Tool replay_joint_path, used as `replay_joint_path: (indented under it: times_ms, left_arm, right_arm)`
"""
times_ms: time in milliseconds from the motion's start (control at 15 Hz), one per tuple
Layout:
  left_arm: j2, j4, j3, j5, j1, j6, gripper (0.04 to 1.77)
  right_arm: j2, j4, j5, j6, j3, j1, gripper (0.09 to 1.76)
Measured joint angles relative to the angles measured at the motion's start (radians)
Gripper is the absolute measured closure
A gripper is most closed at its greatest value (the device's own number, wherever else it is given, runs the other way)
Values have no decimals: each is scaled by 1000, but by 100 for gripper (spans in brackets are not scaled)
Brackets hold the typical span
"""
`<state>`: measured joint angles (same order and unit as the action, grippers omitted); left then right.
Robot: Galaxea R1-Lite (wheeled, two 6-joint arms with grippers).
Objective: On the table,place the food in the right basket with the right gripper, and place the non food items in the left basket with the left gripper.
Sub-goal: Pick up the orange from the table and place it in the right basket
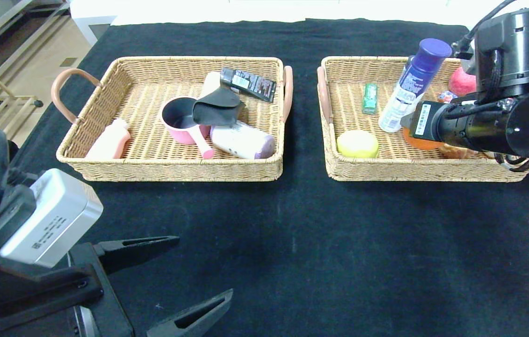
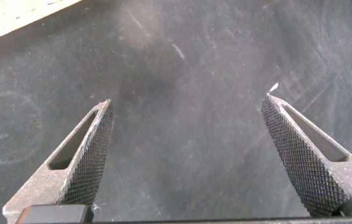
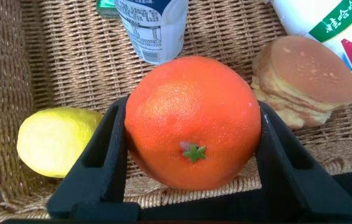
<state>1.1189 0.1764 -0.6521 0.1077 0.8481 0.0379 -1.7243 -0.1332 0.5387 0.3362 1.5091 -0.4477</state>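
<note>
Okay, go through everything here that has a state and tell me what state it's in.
Left gripper: open, empty, above the cloth.
Right gripper: opening around the orange, inside the right basket.
Orange: between the fingers.
Bottle: upright, leaning, cap on.
Canister: lying on its side in the left basket.
Saucepan: upright, pouch across its rim.

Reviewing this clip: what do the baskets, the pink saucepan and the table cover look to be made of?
The left basket and right basket look like woven wicker or rattan: tan strands in a regular weave, matte, with smooth brown loop handles. The pink saucepan seems coated metal or plastic, which one is unclear: glossy pink outside, dark smooth inside. The table cover looks like black cloth: matte, faintly fuzzy, with light scuff marks.
</note>
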Motion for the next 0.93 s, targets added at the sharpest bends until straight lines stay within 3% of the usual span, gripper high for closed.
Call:
replay_joint_path:
  times_ms: [400,933]
  left_arm:
    - [1,1,0,-1,0,0,9]
    - [2,0,2,-1,0,0,9]
  right_arm:
    - [0,0,-2,-1,0,1,38]
    - [5,-2,-1,-7,0,-9,23]
